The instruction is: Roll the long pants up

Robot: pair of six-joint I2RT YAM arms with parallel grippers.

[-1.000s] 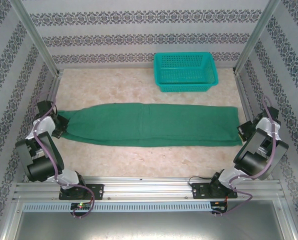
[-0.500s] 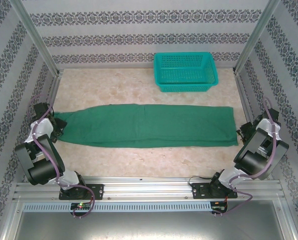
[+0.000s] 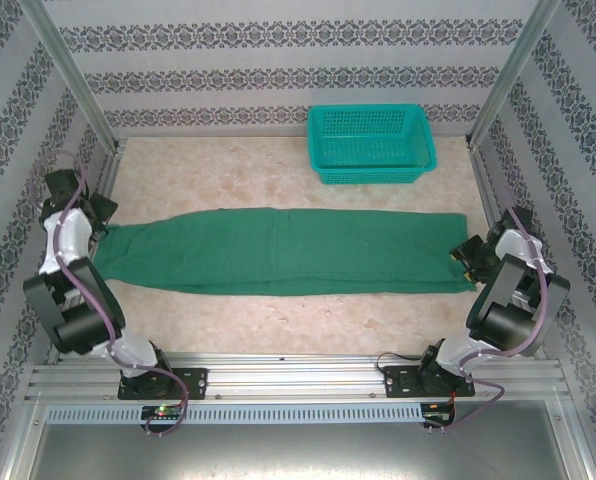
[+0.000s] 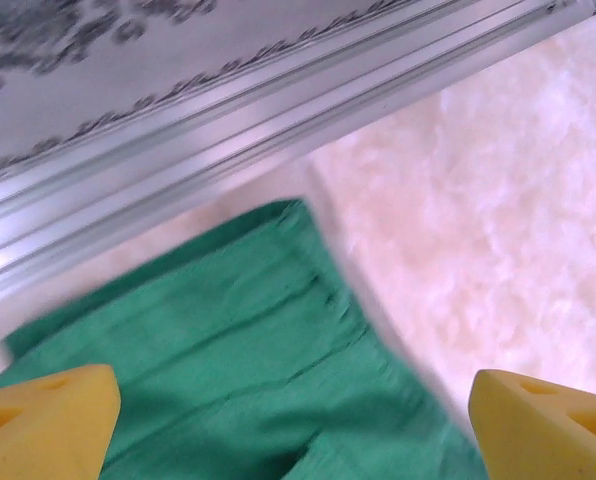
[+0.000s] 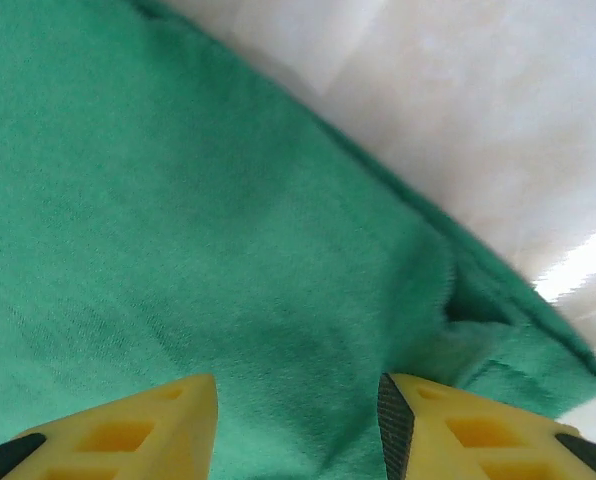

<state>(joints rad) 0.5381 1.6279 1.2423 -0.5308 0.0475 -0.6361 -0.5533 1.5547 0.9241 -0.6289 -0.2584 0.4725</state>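
Note:
The long pants lie flat as a long dark green strip across the table, left to right. My left gripper hovers at their left end by the side wall. In the left wrist view its yellow fingers stand wide open above the cloth end, with nothing between them. My right gripper is over the pants' right end. Its yellow fingertips stand apart just above the green cloth, gripping nothing. A folded corner lies beside the right finger.
A teal mesh basket stands at the back right, apart from the pants. Metal frame rails and patterned walls close in on both sides. Bare marbled tabletop lies in front of and behind the pants.
Both grippers opened and let go of the pants' ends, which settled flat. The left arm lifted and drew back toward the left wall; the right gripper shifted slightly inward.

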